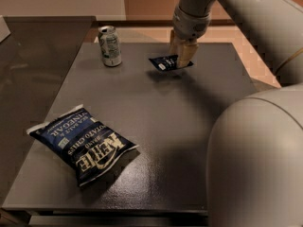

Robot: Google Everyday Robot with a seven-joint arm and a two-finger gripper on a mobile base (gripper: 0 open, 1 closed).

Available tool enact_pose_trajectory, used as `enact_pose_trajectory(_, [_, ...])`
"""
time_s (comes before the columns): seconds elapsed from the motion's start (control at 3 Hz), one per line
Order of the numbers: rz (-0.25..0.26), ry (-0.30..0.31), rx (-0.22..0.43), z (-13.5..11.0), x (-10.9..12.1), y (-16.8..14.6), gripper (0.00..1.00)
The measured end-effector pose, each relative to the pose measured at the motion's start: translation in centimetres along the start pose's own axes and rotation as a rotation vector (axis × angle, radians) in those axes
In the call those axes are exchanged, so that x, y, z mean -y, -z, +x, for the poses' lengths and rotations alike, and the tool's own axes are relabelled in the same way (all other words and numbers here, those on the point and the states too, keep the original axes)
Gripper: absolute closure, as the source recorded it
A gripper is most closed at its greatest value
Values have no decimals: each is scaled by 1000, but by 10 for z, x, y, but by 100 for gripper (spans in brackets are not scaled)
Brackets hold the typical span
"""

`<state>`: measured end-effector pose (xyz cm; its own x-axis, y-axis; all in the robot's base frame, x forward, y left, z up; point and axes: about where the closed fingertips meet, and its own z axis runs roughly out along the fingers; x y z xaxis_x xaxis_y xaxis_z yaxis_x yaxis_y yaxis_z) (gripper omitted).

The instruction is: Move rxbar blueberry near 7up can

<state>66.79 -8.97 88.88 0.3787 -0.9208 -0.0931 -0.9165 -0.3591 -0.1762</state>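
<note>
From the one camera view, looking down across the dark grey table (189, 126), I'd say the job is about halfway there. The gripper (182, 60) hangs over the far part of the table, right of centre, with its tan fingers (187, 55) pinched on the right end of the rxbar blueberry (164, 63). The bar looks to be held just clear of the surface: there is a soft shadow on the table beneath it, set slightly apart from its edge. So the pick-up seems done. What is left, as I judge it, is the carry to the left and the set-down, because the 7up can (110, 45) stands upright near the far left corner, with a clear stretch of table between it and the bar. The bar itself is a small, flat, dark navy wrapper with thin white lettering and a small white patch. It lies close to level in the grip, its free end pointing left toward the can, and it looks light and thin enough to flex. The big blue-and-white chip bag (83, 143) lies at the near left, well away from both. The robot's pale arm (255, 164) fills the right foreground.
</note>
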Motion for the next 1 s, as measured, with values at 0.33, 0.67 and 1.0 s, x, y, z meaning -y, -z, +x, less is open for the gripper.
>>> enact_pose_trajectory(0.33, [26,-68,32,-40,-3,-2,100])
enact_pose_trajectory(0.67, [55,-130,44,-71,-3,-10,100])
enact_pose_trajectory(1.0, [95,-183,33,-90,9,-21,100])
